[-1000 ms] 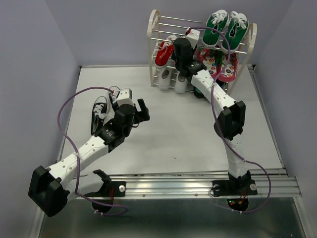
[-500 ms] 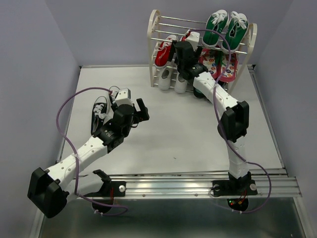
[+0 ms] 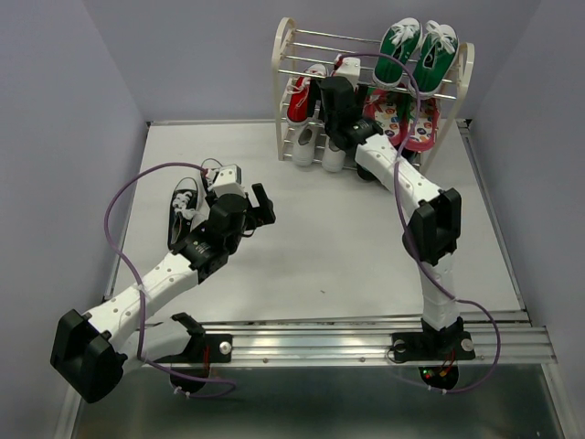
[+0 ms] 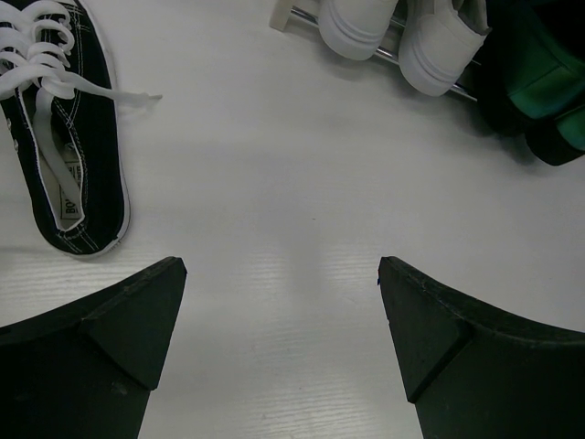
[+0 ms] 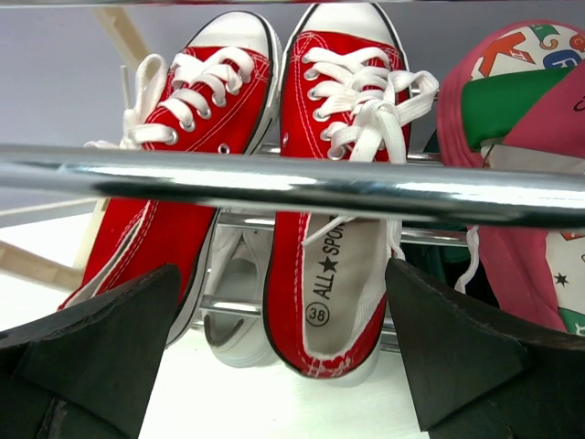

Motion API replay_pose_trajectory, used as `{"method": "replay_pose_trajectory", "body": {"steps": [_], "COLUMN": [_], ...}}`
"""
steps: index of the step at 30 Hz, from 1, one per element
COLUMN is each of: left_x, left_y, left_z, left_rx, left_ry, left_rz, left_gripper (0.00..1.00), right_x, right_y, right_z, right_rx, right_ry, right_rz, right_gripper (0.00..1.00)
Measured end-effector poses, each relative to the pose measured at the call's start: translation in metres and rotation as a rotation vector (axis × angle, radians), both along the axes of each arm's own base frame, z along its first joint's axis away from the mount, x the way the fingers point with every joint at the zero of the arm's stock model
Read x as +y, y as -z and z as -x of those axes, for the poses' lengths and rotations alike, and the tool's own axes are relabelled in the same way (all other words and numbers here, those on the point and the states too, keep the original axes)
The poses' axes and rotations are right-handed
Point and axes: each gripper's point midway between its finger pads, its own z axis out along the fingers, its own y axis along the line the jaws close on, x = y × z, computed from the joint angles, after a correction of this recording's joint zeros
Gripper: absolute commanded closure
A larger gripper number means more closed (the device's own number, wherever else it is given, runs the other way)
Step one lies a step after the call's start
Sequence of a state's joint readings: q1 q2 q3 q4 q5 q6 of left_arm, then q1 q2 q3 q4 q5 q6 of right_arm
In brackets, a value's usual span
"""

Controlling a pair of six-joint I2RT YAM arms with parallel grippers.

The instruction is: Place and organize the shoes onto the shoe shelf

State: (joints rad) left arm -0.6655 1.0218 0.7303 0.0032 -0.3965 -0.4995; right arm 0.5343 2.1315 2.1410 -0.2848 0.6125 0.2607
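Observation:
The cream-white shoe shelf [image 3: 282, 57] stands at the table's back. Two red sneakers [image 3: 300, 96] lie side by side on its middle tier, seen close in the right wrist view [image 5: 196, 137] [image 5: 334, 183]. My right gripper [image 3: 331, 91] [image 5: 281, 270] is open at that tier, its fingers either side of the right red sneaker's heel. Two white sneakers [image 3: 311, 146] [image 4: 356, 23] sit on the bottom tier. A black sneaker [image 3: 186, 203] [image 4: 69, 174] lies on the table at the left. My left gripper [image 3: 260, 206] [image 4: 281, 302] is open and empty above the table beside it.
Green sneakers [image 3: 416, 50] sit on the top tier. Pink patterned shoes [image 3: 411, 119] [image 5: 512, 110] fill the right of the middle tier. Dark green boots [image 4: 539, 91] are at the bottom right. A shelf rod [image 5: 274, 183] crosses in front of the right wrist camera.
My right gripper has opened fully and barely moved, with the second red sneaker now resting on the middle tier. The left arm has barely moved.

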Motion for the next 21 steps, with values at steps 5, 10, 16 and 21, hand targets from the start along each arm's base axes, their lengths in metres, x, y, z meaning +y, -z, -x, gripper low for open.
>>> {"method": "replay_pose_trajectory", "body": {"steps": [5, 10, 16, 21], "left_x": [0.0, 0.0, 0.0, 0.001], "left_y": [0.0, 0.001, 0.001, 0.001], "left_z": [0.0, 0.0, 0.0, 0.0], "left_rx": [0.001, 0.002, 0.002, 0.002], "left_ry": [0.001, 0.003, 0.003, -0.003], "left_rz": [0.0, 0.0, 0.0, 0.002], "left_gripper": [0.01, 0.01, 0.01, 0.01], "right_x": [0.002, -0.003, -0.01, -0.009], "right_y": [-0.008, -0.02, -0.024, -0.006], "right_z": [0.009, 0.024, 0.047, 0.059], "right_rx": [0.002, -0.002, 0.006, 0.044], "right_ry": [-0.013, -0.018, -0.007, -0.01], "right_rz": [0.01, 0.008, 0.012, 0.018], "right_gripper": [0.0, 0.0, 0.0, 0.0]}}
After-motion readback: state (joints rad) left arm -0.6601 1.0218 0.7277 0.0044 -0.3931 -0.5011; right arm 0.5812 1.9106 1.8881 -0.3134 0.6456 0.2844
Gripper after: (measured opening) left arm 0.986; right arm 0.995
